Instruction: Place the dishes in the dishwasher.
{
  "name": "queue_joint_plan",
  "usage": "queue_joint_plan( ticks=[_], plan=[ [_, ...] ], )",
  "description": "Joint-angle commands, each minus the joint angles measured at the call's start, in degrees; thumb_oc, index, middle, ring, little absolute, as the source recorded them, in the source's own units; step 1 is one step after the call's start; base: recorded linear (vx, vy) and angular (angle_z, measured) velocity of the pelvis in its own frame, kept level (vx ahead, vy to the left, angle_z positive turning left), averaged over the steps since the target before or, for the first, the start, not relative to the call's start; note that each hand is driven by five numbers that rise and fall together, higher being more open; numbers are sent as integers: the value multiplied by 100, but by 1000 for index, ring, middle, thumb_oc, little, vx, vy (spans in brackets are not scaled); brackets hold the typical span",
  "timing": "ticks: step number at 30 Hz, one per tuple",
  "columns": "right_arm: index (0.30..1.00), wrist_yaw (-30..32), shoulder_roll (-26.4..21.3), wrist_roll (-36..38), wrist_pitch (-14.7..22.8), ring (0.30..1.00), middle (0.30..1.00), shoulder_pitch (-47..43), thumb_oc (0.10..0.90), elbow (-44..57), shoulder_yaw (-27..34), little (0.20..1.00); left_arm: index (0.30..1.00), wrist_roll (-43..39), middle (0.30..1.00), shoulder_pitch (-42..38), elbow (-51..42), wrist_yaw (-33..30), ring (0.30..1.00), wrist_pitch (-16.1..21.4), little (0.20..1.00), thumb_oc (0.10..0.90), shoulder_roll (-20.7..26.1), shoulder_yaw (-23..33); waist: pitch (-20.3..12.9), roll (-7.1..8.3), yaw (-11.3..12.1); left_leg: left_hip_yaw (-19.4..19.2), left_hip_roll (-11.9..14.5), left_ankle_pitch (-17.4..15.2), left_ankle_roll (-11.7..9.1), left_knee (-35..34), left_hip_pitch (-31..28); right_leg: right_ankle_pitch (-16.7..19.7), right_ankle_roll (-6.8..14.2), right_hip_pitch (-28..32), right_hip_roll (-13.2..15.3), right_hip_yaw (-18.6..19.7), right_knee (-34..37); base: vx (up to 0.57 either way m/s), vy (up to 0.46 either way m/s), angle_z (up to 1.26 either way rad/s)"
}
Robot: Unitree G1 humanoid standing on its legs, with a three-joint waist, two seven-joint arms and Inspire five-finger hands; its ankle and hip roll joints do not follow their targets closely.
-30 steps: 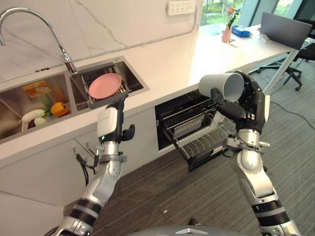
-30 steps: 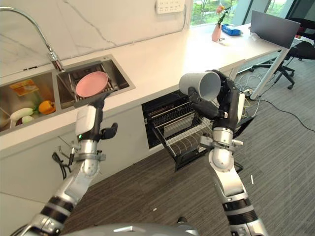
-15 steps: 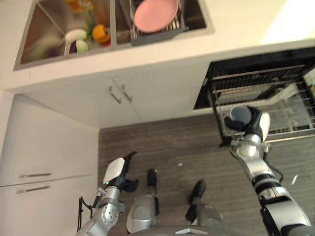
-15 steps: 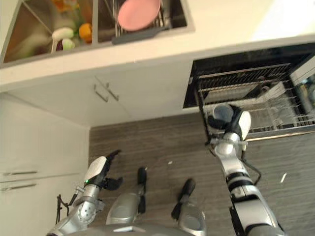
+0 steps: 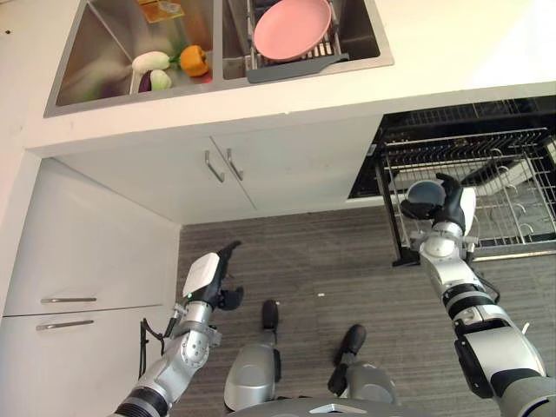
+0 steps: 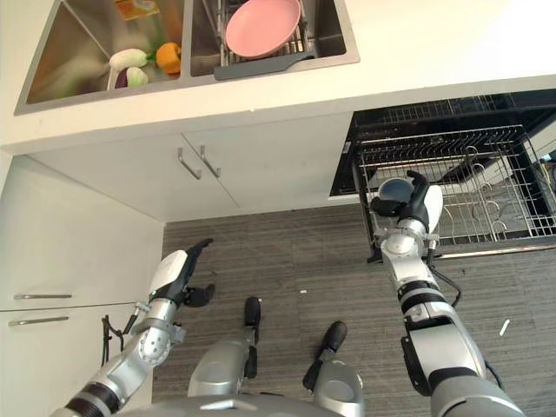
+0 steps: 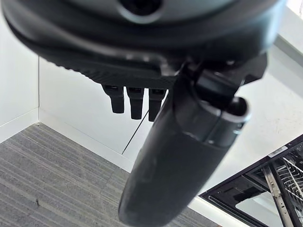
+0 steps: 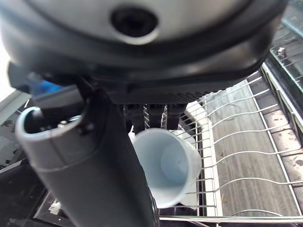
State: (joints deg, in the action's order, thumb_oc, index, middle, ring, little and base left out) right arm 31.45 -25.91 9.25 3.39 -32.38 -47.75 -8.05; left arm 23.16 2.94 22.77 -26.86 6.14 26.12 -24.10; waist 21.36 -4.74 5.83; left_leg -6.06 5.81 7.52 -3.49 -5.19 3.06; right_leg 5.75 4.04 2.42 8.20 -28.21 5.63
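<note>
We open our right hand to let go of the cup in the left side of the dishwasher rack | left hand relaxed, empty, low | risk: released here, cup may tip off the rack edge | pink plate waits in sink.

Right hand opened round a pale blue cup, thumb crossing in front, fingers stretched out beside the cup. Cup tilted, open mouth facing the camera, resting in the left side of the wire dishwasher rack. Rack wires running away behind the cup.
</note>
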Motion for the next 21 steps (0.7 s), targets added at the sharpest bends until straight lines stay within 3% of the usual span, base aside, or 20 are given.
queue_joint_plan(
  ticks=[1,6,11,14,17,21],
  plan=[
    [900,56,-447,43,488,900,900,-384,800,515,-226,900,900,258,900,-103,154,-85,900,117,900,800,72,-230,-612,273,1,-437,391,-152,-591,78,-263,-351,509,22,420,298,-321,11,28,-4],
    [900,-68,-457,110,511,900,900,-252,800,1103,-213,900,900,241,900,-90,565,50,900,25,900,800,-99,-243,-692,372,-132,-591,408,-213,-569,49,-438,-351,505,49,377,429,-298,15,13,-17],
    [900,-424,-357,302,645,900,900,257,800,2343,-219,900,900,92,900,-91,1451,188,900,-163,900,800,-462,-75,-828,463,-321,-857,430,-304,-527,20,-707,-364,491,80,313,670,-282,30,3,-32],
    [900,-690,-293,685,1012,900,900,854,800,3463,78,900,900,-266,900,-118,2150,162,900,-251,900,800,-778,199,-896,468,-407,-908,439,-320,-519,19,-793,-387,480,130,278,712,-273,47,-10,-27],
    [900,-1315,-29,1434,1707,900,900,1669,800,5194,629,900,900,-1364,900,-76,2914,368,900,-231,900,800,-1195,817,-958,421,-520,-930,466,-321,-521,19,-866,-437,465,174,248,716,-290,34,-16,-7],
    [900,-1671,192,1583,2013,900,900,2201,800,6024,885,900,900,-2122,900,-106,3369,539,900,-186,900,800,-1407,1260,-1031,366,-571,-903,496,-296,-561,19,-867,-510,423,240,216,658,-293,34,-32,-1]
  ],
)
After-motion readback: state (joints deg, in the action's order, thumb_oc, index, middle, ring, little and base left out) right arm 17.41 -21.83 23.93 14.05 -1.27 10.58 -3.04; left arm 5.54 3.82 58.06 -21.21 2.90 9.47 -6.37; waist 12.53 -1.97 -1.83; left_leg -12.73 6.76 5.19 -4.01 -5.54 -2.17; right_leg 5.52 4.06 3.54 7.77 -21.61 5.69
